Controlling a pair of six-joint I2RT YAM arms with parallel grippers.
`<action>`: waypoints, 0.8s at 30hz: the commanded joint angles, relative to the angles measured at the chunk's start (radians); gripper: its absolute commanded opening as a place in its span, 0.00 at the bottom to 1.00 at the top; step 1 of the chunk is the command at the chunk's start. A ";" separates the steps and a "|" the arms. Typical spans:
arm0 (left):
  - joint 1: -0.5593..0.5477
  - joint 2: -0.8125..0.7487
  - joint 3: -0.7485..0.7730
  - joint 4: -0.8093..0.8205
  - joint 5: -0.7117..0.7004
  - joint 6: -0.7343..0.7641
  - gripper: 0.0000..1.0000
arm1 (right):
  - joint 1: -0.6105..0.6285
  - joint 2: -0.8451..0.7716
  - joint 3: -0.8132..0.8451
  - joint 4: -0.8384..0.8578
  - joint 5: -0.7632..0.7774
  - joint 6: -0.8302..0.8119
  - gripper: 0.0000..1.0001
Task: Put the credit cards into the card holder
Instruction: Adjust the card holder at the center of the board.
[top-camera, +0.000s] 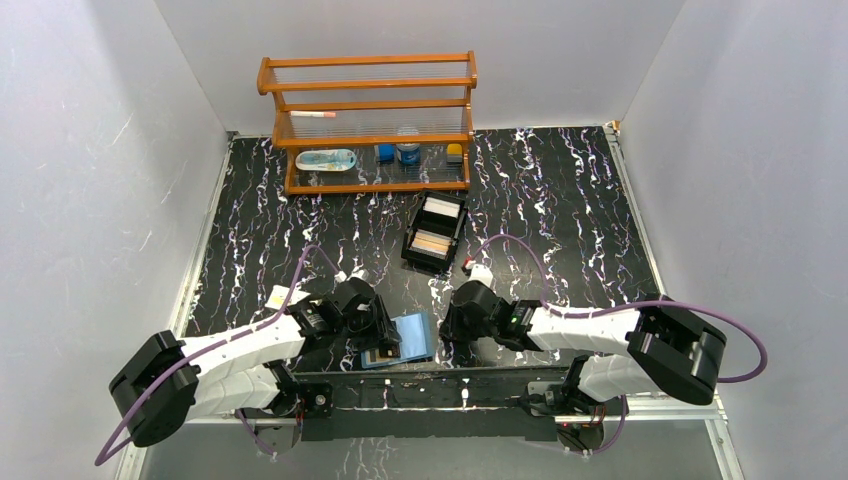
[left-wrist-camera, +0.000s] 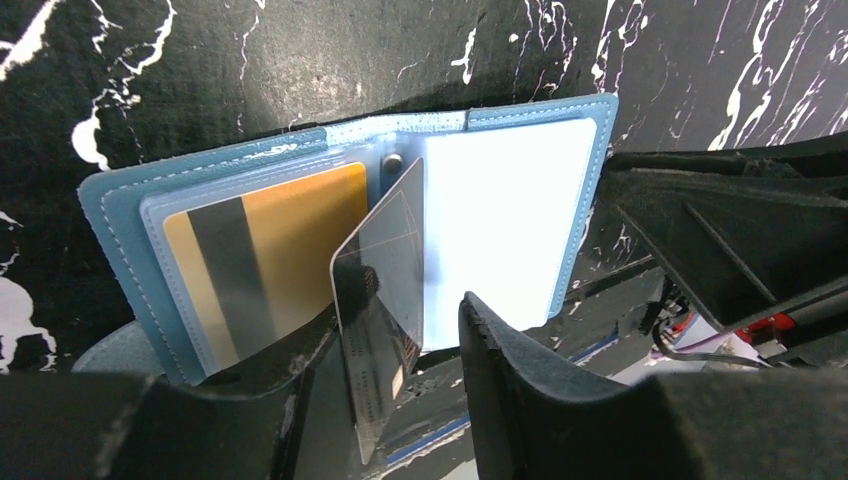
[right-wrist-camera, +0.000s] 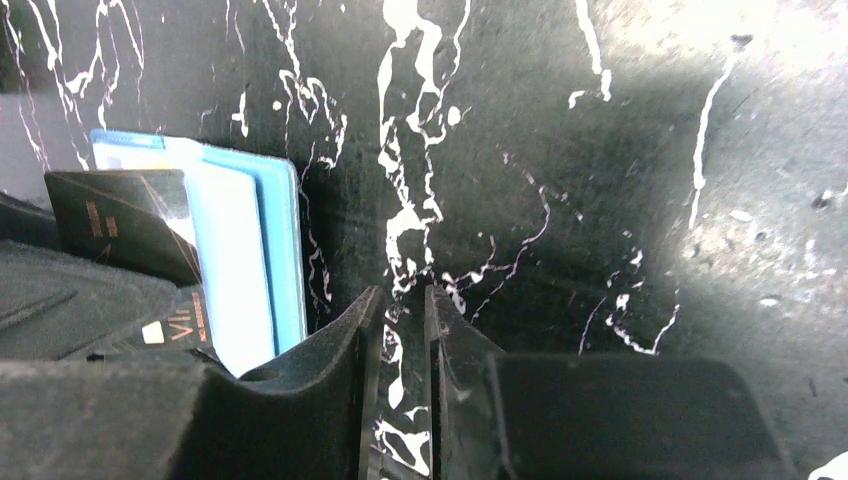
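The blue card holder (top-camera: 412, 338) lies open near the table's front edge, between both grippers. In the left wrist view the card holder (left-wrist-camera: 510, 210) has a gold credit card (left-wrist-camera: 290, 230) with a black stripe in its left sleeve. A dark credit card (left-wrist-camera: 385, 250) stands on edge at the fold and leans on my left finger (left-wrist-camera: 300, 350). My left gripper (left-wrist-camera: 398, 312) is open around it, its other finger standing apart. Just right of the holder (right-wrist-camera: 255, 240), my right gripper (right-wrist-camera: 402, 295) is open by a narrow gap with nothing in it. The dark card (right-wrist-camera: 120, 215) shows there too.
A black two-compartment box (top-camera: 412, 248) behind the holder contains a white stack of cards (top-camera: 441, 208) and a tan stack (top-camera: 431, 242). A wooden rack (top-camera: 370, 120) with small items stands at the back. White walls close in both sides.
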 joint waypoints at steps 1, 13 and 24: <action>-0.002 0.002 0.029 -0.010 -0.006 0.055 0.35 | 0.046 -0.049 0.042 -0.031 -0.009 0.012 0.29; -0.003 0.018 0.030 0.026 0.018 0.086 0.34 | 0.087 0.047 0.152 0.017 0.008 0.012 0.38; -0.003 -0.001 0.053 -0.074 0.005 0.092 0.44 | 0.097 0.234 0.235 -0.111 0.066 0.011 0.33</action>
